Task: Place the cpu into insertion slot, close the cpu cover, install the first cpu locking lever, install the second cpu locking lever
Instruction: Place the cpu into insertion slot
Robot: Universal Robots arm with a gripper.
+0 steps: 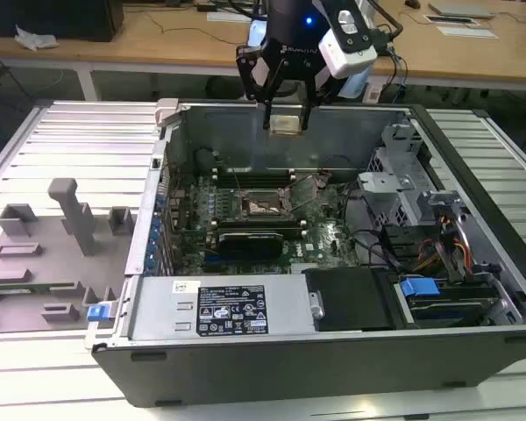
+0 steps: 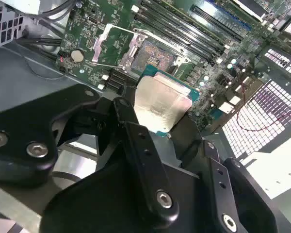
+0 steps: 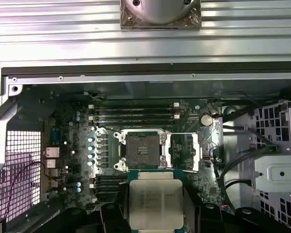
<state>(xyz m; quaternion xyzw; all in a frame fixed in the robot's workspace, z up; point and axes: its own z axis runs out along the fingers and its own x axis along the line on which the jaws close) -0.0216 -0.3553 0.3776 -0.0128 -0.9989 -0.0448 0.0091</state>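
My fingers [image 2: 140,145] were closed on the cpu [image 2: 162,104], gripping it by two opposite edges so that its metal face was left uncovered. I held it high over the open computer case [image 1: 158,298], well apart from the insertion slot [image 3: 142,149]. The slot's contact field was bare, because the cpu cover [image 3: 184,153] stood swung open beside it. That left the way down unobstructed.
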